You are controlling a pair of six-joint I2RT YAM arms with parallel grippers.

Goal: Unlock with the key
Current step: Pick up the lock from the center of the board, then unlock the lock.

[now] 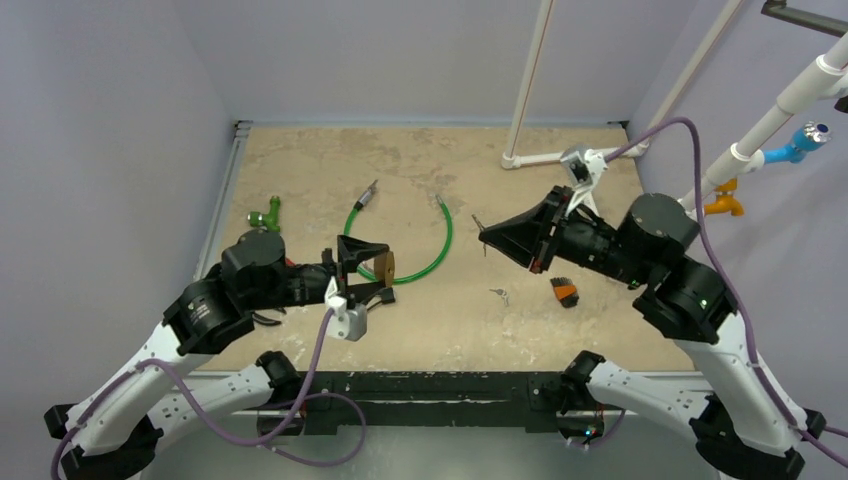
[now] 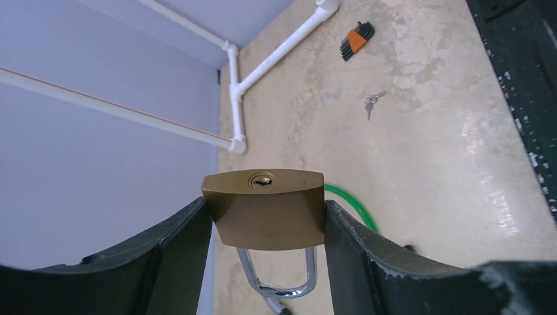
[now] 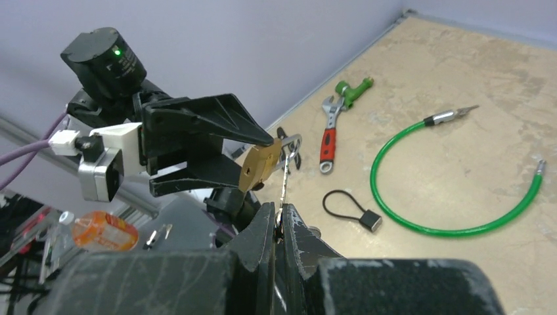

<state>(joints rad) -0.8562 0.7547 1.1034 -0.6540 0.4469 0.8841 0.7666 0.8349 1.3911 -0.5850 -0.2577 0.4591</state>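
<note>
A brass padlock [image 2: 266, 213] sits clamped by its sides between the fingers of my left gripper [image 2: 266, 210], above the table. Its keyhole [image 2: 261, 181] faces away from the wrist and its steel shackle [image 2: 282, 279] hangs toward the wrist. In the top view the padlock [image 1: 386, 268] is held at the left gripper [image 1: 362, 270], keyhole end toward the right arm. My right gripper [image 3: 281, 220] is shut on a thin silver key [image 3: 286, 180], blade pointing out at the padlock [image 3: 259, 167]. In the top view the key [image 1: 478, 222] is well to the right of the lock, not touching it.
A green cable [image 1: 444, 245] curves on the table between the arms. A spare key bunch [image 1: 499, 294] and an orange hex-key set [image 1: 565, 291] lie front right. A red-handled wrench [image 3: 328, 134], a black loop lock [image 3: 355, 210] and white pipes [image 1: 530, 80] are also around.
</note>
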